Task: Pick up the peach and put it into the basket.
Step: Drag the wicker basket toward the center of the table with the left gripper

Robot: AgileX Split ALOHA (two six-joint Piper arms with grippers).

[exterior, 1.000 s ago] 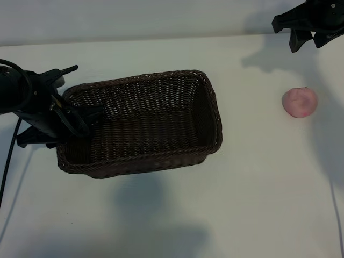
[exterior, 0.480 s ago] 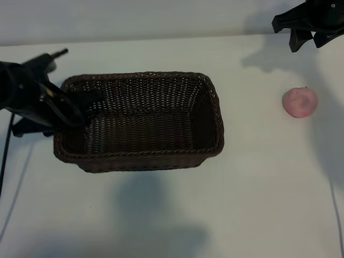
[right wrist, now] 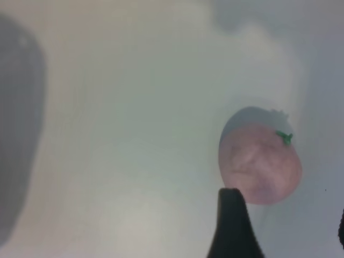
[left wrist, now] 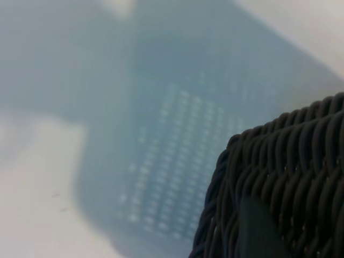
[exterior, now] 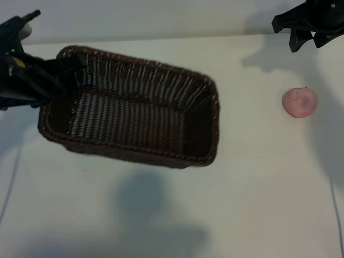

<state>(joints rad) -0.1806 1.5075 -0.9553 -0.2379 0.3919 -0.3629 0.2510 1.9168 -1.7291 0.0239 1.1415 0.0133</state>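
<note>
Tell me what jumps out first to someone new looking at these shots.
The big dark wicker basket dominates: the left tool grips its left end and holds it tilted off the white table, throwing a shadow below. The small pink peach sits alone at the far right of the table, apart from the basket. The right tool hangs open above the peach, at the top right corner.

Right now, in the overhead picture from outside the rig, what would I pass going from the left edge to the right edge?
Left gripper holding the rim at the basket's left end → dark wicker basket, tilted → bare stretch of white table → pink peach, with the right gripper above it at the top edge.
</note>
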